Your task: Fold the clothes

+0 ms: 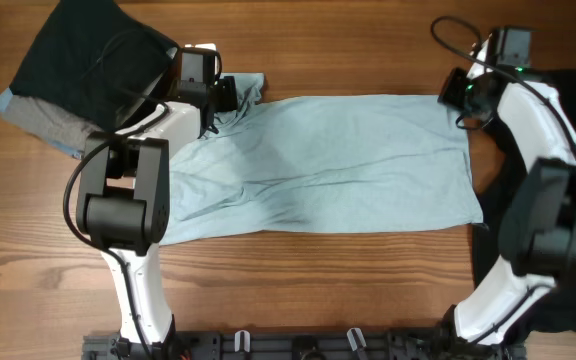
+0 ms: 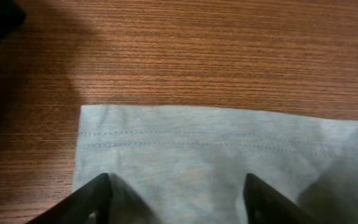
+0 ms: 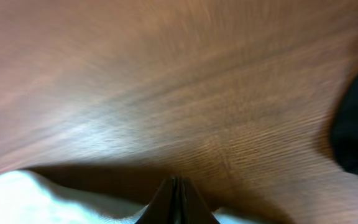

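The left gripper (image 2: 178, 182) is held with jaws apart astride the hem of the pale-blue fabric T-shirt (image 2: 216, 140), likely for a fold grasp, while the right gripper (image 3: 176, 186) is kept jaws-together at its edge.

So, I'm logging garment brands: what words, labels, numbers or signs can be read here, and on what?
None can be read in any view. The pale light-blue fabric T-shirt shows only plain cloth and a stitched hem; the black fabric garment and brown wooden table bear no marks. The right wrist view is blurred.

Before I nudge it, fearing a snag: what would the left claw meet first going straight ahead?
Probably the light-blue T-shirt under the open left claw; beyond its hem, the wooden table. Depth unclear.
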`<state>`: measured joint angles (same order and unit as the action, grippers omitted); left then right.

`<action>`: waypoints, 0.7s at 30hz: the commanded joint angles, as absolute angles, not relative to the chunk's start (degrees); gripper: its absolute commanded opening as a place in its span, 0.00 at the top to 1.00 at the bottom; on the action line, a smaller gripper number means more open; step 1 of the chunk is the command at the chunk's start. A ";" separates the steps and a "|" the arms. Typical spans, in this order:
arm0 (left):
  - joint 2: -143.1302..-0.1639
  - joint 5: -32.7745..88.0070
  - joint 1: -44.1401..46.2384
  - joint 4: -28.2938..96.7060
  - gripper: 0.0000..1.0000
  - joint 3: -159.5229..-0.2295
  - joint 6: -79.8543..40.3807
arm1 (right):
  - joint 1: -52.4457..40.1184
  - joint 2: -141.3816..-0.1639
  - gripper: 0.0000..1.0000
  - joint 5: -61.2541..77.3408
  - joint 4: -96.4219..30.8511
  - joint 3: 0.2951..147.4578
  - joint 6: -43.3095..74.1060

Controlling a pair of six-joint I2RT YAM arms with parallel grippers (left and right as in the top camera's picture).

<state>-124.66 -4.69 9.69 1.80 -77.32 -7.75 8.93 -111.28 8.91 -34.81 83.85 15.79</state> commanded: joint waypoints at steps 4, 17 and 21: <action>-128.11 -0.05 9.80 5.17 0.77 -77.28 -7.70 | 9.02 -104.16 0.96 8.99 -36.12 83.77 13.52; -111.09 -1.10 8.99 18.17 0.96 -77.28 -7.70 | 9.02 -104.03 0.96 3.25 -42.65 83.77 14.13; -105.41 -5.67 8.84 25.36 0.96 -77.28 -7.68 | 9.02 -104.03 0.96 1.26 -45.10 83.77 14.17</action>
